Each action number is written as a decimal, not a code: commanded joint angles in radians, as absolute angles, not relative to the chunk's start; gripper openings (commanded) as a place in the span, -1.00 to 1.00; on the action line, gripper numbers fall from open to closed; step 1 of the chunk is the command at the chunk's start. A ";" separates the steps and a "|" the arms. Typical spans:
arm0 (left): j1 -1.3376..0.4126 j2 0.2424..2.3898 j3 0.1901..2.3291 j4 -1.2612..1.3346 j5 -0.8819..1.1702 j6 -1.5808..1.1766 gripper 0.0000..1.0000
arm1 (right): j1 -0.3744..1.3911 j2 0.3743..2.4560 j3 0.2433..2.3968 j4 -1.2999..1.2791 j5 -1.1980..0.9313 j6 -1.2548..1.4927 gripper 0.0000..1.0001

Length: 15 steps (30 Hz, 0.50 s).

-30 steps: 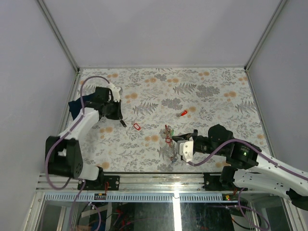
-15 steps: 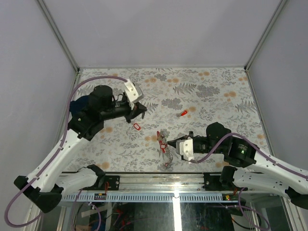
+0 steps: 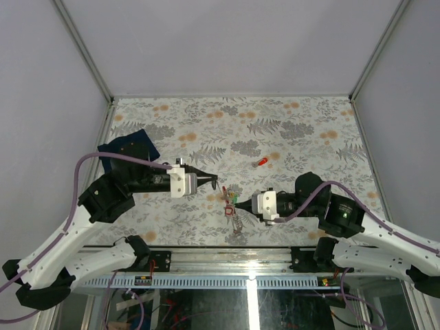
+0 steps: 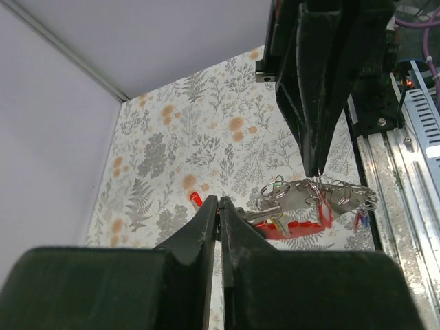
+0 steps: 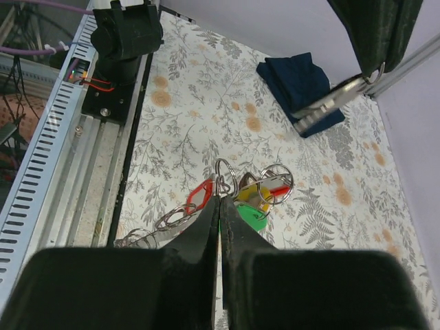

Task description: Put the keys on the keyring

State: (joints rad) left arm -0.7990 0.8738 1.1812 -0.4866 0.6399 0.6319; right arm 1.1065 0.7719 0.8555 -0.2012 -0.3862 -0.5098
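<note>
The right gripper pinches the keyring above the table, presenting it to the clenched left gripper; what the left one holds, I can't tell.

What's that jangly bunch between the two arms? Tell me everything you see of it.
The bunch is a tangle of thin metal rings and small keys with red, yellow and green tags, plus a red strap. The shut right gripper pinches one ring, holding it above the flowered table; a ring chain trails down. The shut left gripper points at it from close by.
</note>
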 commanded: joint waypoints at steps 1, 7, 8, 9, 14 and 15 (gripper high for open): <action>-0.814 0.860 1.171 -0.431 0.726 0.736 -1.00 | 1.110 0.777 0.925 -0.101 -0.423 -0.425 -1.00; -0.824 0.872 1.200 -0.450 0.783 0.736 -1.00 | 1.018 0.828 1.011 -0.176 -0.469 -0.283 -1.00; -0.825 0.873 1.201 -0.452 0.789 0.731 -1.00 | 0.980 0.836 1.017 -0.177 -0.514 -0.243 -1.00; -0.827 0.874 1.200 -0.452 0.792 0.729 -1.00 | 0.931 0.846 1.024 -0.176 -0.570 -0.205 -1.00; -0.831 0.863 1.195 -0.455 0.792 0.715 -1.00 | 0.787 0.884 1.025 -0.137 -0.757 -0.056 -1.00; -0.831 0.864 1.194 -0.455 0.790 0.714 -1.00 | 0.781 0.890 1.028 -0.130 -0.763 -0.042 -1.00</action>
